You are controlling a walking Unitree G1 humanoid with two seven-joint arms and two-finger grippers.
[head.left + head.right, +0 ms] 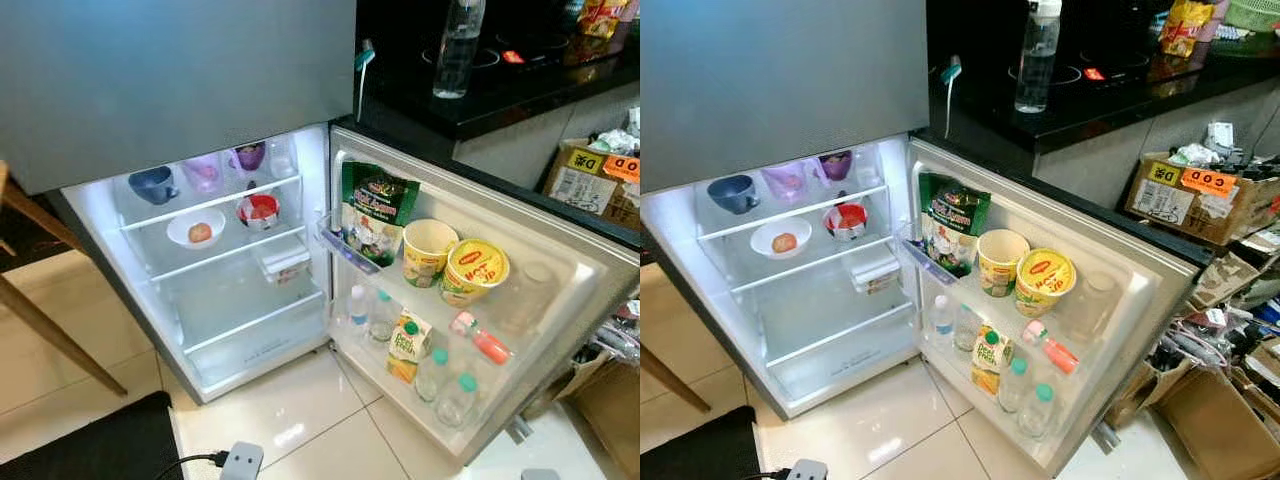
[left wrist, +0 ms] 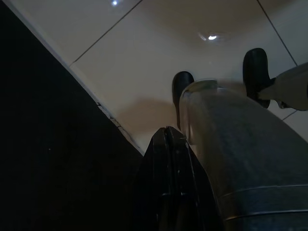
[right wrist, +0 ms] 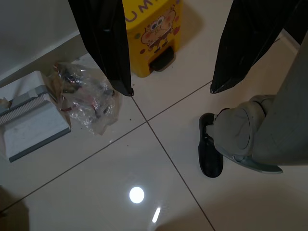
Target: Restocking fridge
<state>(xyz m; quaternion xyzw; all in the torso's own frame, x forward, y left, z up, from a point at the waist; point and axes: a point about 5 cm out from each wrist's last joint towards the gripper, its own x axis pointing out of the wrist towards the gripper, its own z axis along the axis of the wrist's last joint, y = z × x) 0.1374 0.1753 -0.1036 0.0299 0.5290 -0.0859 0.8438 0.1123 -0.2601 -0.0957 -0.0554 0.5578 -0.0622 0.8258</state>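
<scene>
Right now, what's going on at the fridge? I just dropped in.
The fridge door stands wide open and nothing is being handled. Both arms hang idle: the left gripper is shut, the right gripper open over the floor tiles, neither holding anything. The door racks carry a green bag, two noodle cups, a juice carton and small bottles. The shelves hold cups and bowls. A water bottle stands on the black counter.

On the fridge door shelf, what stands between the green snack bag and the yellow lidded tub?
An open, lidless cup stands between the green snack bag and the yellow lidded tub, seen in both eye views.
</scene>
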